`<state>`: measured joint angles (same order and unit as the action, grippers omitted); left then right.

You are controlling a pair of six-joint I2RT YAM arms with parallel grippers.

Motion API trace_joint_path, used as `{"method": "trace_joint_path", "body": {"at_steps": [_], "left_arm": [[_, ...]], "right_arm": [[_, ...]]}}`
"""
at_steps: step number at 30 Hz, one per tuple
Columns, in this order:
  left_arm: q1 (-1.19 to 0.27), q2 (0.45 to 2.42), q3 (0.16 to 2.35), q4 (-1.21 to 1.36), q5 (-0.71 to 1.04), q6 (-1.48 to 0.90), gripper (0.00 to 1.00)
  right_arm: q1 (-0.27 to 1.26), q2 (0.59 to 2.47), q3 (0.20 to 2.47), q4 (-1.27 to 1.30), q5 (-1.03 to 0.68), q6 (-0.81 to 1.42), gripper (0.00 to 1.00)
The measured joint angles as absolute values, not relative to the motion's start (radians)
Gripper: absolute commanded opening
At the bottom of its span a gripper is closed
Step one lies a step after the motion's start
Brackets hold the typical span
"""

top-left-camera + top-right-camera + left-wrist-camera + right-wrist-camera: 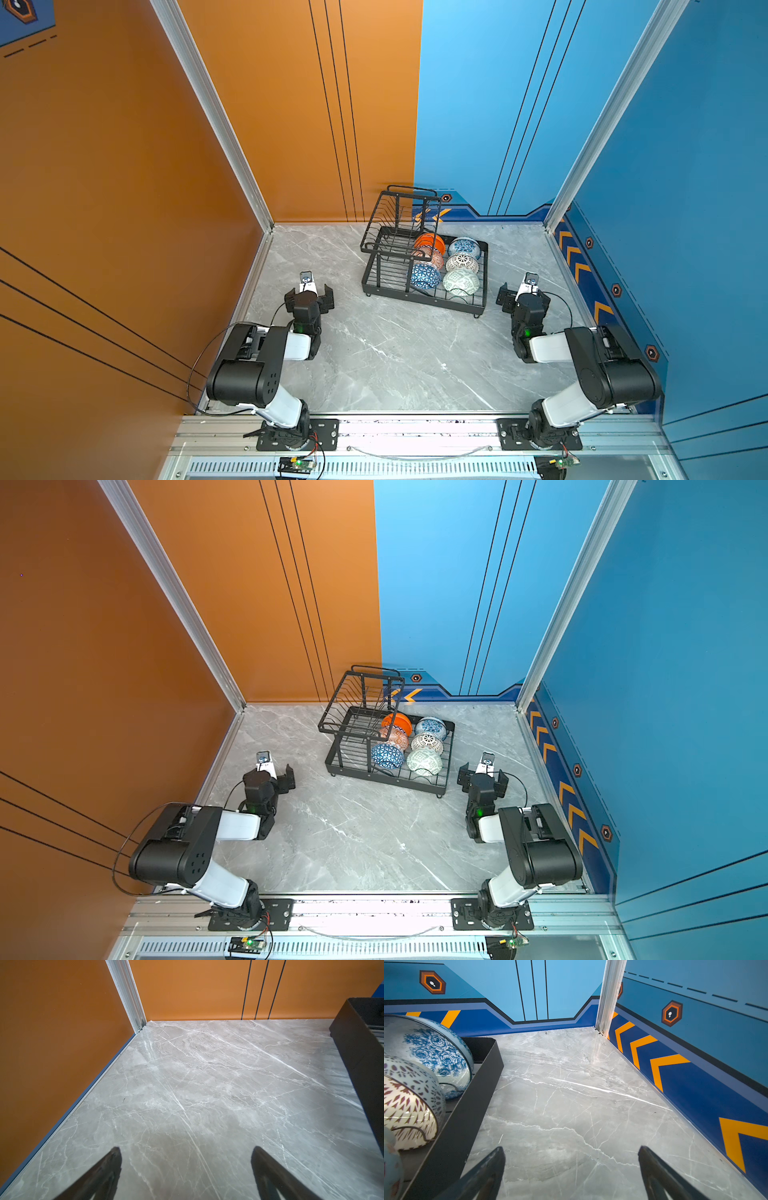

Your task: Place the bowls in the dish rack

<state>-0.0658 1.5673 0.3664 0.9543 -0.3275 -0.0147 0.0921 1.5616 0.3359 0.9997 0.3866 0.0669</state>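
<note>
While looking right of centre in a top view, can count six bowls point(462, 262) in the lower tier of the dish rack point(424, 300). Holds left tool point(309, 296) and right tool point(522, 296) spread apart, empty, above bench point(395, 353). Seems finished; next calls only for retreat.

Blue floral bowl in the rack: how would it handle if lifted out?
Probably rigid and breakable: the blue floral bowl looks like glazed ceramic. Likely slippery for jaws: its glossy surface shows highlights. It leans on its rim in the dish rack, so freed it could roll or tip.
</note>
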Motion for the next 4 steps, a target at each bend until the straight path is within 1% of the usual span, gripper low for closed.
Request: {"method": "trace_joint_path", "body": {"at_steps": [4], "left_arm": [[-0.066, 1.567, 0.366, 0.954, -0.327, -0.015, 0.98]], "right_arm": [[0.085, 1.562, 0.336, 0.987, 0.368, 0.067, 1.0]]}}
